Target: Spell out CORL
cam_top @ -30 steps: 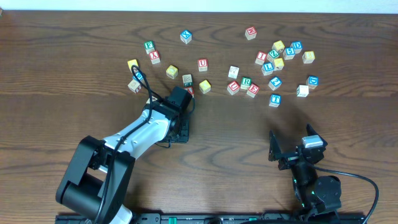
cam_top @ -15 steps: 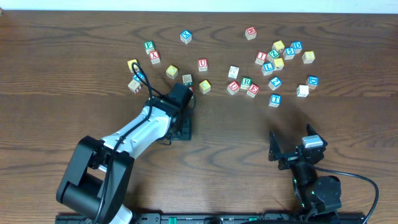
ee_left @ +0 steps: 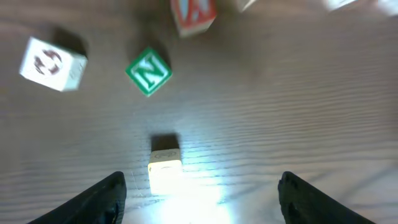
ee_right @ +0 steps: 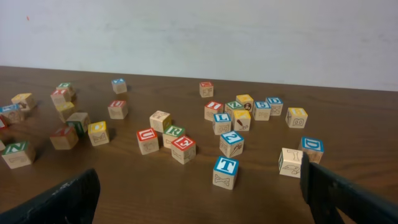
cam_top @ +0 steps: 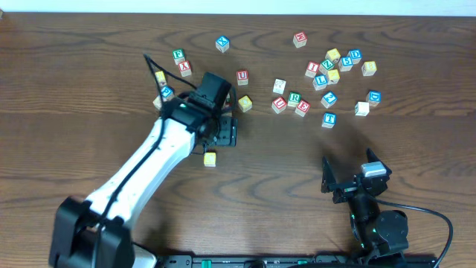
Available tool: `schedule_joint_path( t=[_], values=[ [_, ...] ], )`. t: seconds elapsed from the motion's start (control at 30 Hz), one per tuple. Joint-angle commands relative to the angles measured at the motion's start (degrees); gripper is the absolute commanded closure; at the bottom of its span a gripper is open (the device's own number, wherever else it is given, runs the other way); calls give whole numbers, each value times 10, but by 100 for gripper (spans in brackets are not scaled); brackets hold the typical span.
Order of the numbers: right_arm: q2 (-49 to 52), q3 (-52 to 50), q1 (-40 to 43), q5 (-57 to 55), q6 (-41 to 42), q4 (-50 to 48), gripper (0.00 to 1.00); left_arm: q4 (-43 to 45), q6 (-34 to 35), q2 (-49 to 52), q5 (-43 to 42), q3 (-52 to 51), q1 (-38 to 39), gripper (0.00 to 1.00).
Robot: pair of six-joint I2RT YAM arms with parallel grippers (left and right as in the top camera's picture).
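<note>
I have the left jaws spread wide above the desk (cam_top: 74, 45), pinching nothing. A yellow cube (cam_top: 210, 158) lies alone on bare wood just to the near side of them, apart from all the other cubes. In the left wrist view it sits between the two dark tips and clear of both. Its top face is too washed out by glare for me to read a letter. Beyond it in that view stand a green N cube (ee_left: 149, 71) and a white picture cube (ee_left: 53, 62).

The green R cube (cam_top: 294, 97) stands right of centre, close between two red-lettered cubes. The blue L cube (cam_top: 320, 80) sits farther right in the crowded far-right cluster, just beside another yellow-faced cube. More yellow cubes are scattered around, and I cannot tell from here which letters they carry.

The right jaws hang at the near right, spread fully and empty, well apart from every cube. The blue T cube (ee_right: 226, 172) is the nearest one in front of them.
</note>
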State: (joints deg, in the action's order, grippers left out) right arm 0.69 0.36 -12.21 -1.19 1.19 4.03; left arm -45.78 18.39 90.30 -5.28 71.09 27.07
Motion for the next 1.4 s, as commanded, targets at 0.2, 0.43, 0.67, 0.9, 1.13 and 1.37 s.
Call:
schedule_joint_path(
  t=[0.2, 0.43, 0.67, 0.9, 1.13, 1.37],
  values=[
    [-3, 0, 4, 3, -6, 3, 1, -1, -94, -21, 1, 34, -13, 8],
    [-3, 0, 4, 3, -6, 3, 1, 31, -71, -10, 1, 36, -65, 8],
    [-3, 0, 4, 3, -6, 3, 1, 70, -54, 20, -17, 91, -84, 7],
    [-3, -1, 4, 3, -6, 3, 1, 0, -15, 165, -17, 290, -85, 8],
    [-3, -1, 4, 3, -6, 3, 1, -43, -26, 254, -12, 382, -85, 7],
    [-3, 0, 4, 3, -6, 3, 1, -51, -4, 255, -33, 381, -85, 7]
  ],
)
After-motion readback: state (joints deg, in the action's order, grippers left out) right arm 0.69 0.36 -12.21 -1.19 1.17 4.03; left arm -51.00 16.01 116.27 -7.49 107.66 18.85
